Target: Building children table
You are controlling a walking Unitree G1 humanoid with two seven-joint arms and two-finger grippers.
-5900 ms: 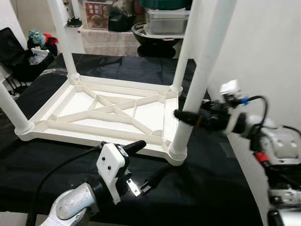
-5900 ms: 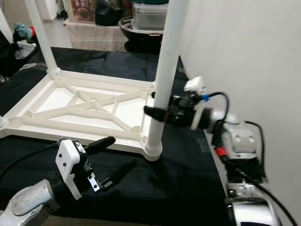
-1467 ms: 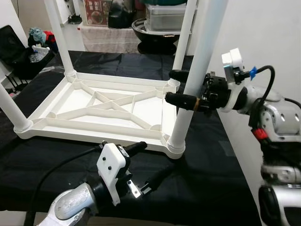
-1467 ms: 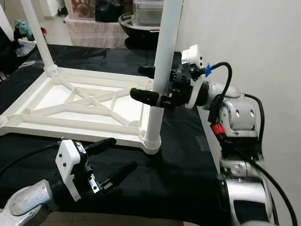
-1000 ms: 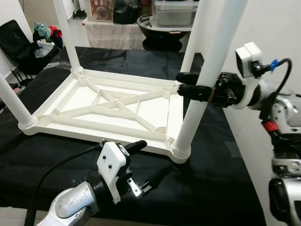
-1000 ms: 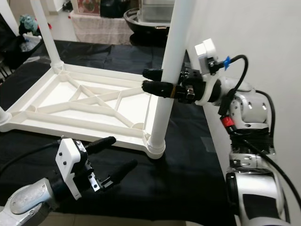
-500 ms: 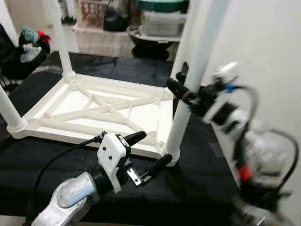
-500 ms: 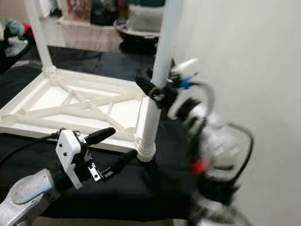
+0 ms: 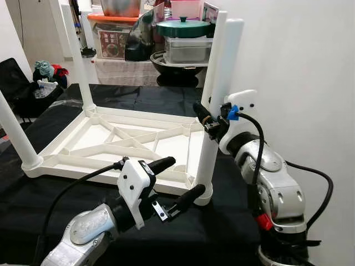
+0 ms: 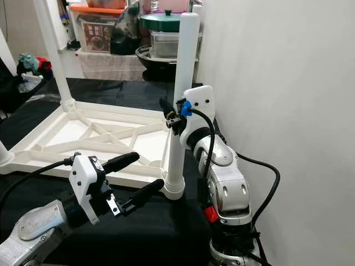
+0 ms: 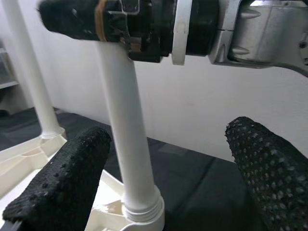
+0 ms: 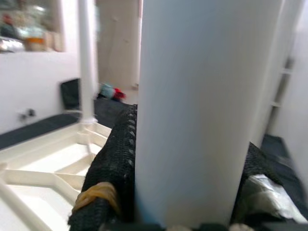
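A white plastic children's table (image 9: 133, 141) lies upside down on a black cloth (image 9: 222, 233), its legs pointing up. My right gripper (image 9: 207, 114) is shut on the near right leg (image 9: 221, 77) about halfway up; in the right wrist view its fingers (image 12: 113, 163) press both sides of that leg (image 12: 202, 106). Low at the front, my left gripper (image 9: 184, 175) is open and holds nothing, a short way from the leg's base (image 9: 202, 191). The left wrist view has the leg (image 11: 127, 144) standing beyond its spread fingers (image 11: 62, 183).
A white wall (image 9: 299, 66) runs close along the right of the table. Behind stands a shelf with a green-lidded pot (image 9: 183, 26), a metal tray (image 9: 186, 52) and boxes. A black chair (image 9: 14, 72) with clothes on it sits at the far left.
The camera has shifted. My right arm has swung in nearer to me, its gripper staying on the leg. My left gripper has risen slightly toward the leg's base.
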